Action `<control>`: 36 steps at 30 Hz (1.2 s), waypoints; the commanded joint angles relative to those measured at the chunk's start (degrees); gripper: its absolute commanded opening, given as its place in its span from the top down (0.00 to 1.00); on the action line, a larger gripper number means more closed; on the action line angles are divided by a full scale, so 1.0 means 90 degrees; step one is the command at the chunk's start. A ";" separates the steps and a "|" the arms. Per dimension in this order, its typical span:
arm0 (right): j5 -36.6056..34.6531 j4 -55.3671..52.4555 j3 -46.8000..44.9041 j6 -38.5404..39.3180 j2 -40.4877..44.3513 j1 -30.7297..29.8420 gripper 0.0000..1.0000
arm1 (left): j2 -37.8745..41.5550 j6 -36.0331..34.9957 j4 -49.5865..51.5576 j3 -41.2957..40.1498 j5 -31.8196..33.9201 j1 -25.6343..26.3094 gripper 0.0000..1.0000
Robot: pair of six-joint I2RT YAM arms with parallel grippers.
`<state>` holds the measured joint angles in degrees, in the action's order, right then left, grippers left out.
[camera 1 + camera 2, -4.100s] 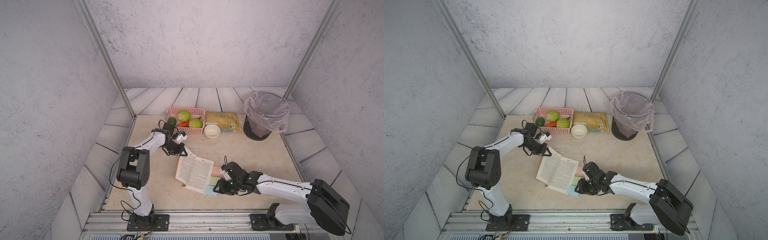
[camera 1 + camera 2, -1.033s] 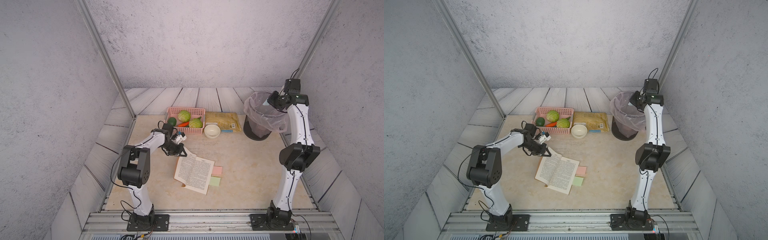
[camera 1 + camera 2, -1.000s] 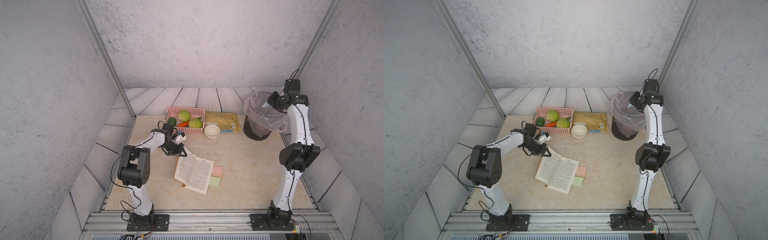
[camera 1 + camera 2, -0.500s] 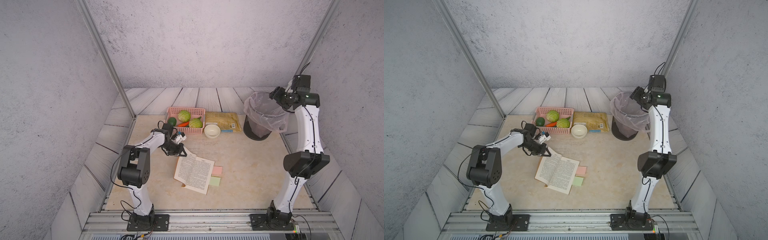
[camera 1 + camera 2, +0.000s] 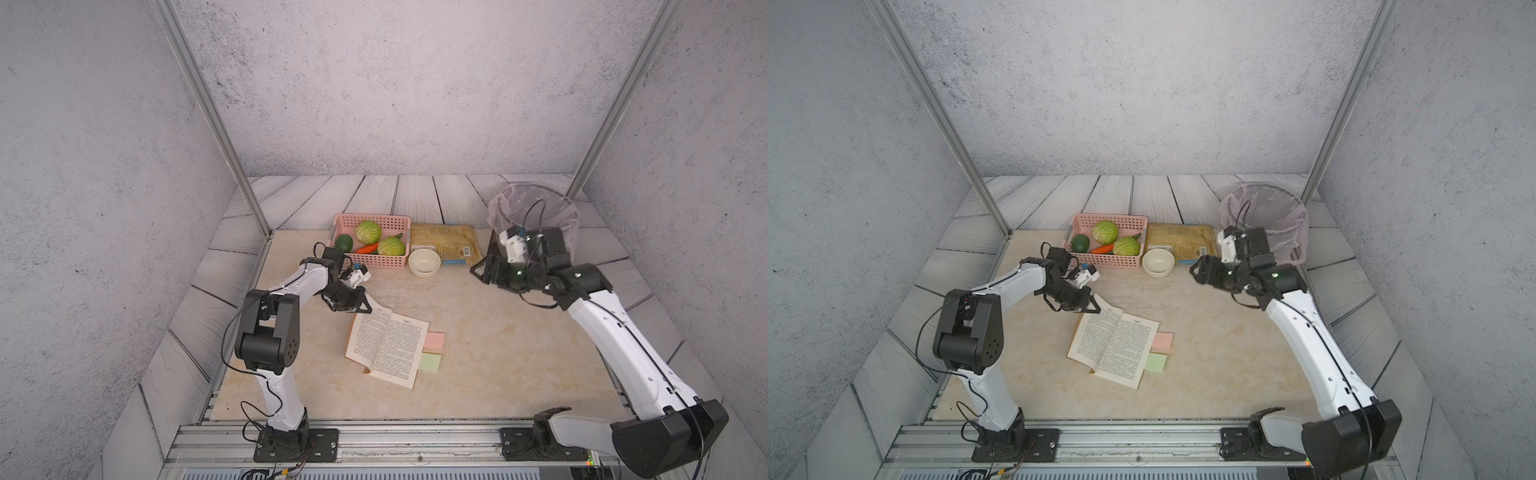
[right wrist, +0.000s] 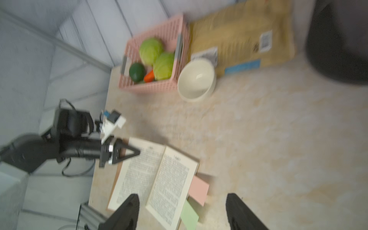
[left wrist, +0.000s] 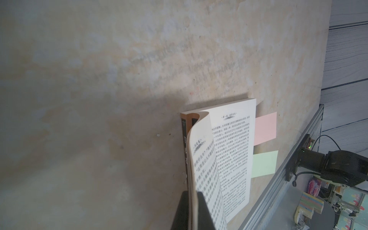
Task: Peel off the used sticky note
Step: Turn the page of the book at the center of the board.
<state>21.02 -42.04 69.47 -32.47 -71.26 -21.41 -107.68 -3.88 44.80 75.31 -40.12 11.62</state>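
Book [image 5: 388, 347], open at frame centre, page corner pinched by left pincer [image 5: 366, 306]; pink sticky note [image 5: 434, 340] and green sticky note [image 5: 430, 362] are stuck at its right edge. At middle right, right pincer [image 5: 481, 271] is held spread, empty.

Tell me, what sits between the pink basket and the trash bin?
A flat tan packet lies between the pink basket and the trash bin, with a white bowl at its near side. Both top views show this.
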 commanded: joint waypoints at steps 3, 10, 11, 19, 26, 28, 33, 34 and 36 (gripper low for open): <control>0.0592 0.1568 -0.1755 -0.1335 0.0142 -0.1465 0.28 | -0.0259 -0.0120 0.0042 -0.0008 0.0200 -0.0070 1.00; 0.0384 0.2644 -0.2422 -0.1989 -0.0325 -0.2565 0.27 | -0.0320 -0.0132 0.0052 0.0002 0.0180 -0.0069 1.00; 0.0450 0.2820 -0.2493 -0.2109 -0.0420 -0.2615 0.27 | -0.0327 -0.0134 0.0052 0.0002 0.0180 -0.0070 1.00; 0.0351 0.3423 -0.2456 -0.2508 -0.1241 -0.3010 0.26 | -0.0311 -0.0140 0.0053 0.0007 0.0180 -0.0068 1.00; 0.0221 0.3614 -0.2476 -0.2698 -0.1621 -0.3080 0.26 | -0.0331 -0.0142 0.0051 0.0009 0.0170 -0.0070 1.00; 0.0195 0.3685 -0.2537 -0.2772 -0.1694 -0.3083 0.26 | -0.0317 -0.0144 0.0047 0.0002 0.0161 -0.0068 1.00; 0.0222 0.3898 -0.2637 -0.2839 -0.1872 -0.3098 0.26 | -0.0309 -0.0147 0.0052 0.0002 0.0154 -0.0070 1.00; 0.0228 0.3933 -0.2649 -0.2857 -0.1911 -0.3100 0.27 | -0.0302 -0.0145 0.0047 0.0004 0.0146 -0.0070 1.00; 0.0219 0.3977 -0.2670 -0.2884 -0.1983 -0.3106 0.27 | -0.0302 -0.0145 0.0052 0.0002 0.0124 -0.0070 1.00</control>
<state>23.79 -7.18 46.22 -57.47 -88.20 -48.97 -109.12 -4.10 44.86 75.31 -40.14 11.31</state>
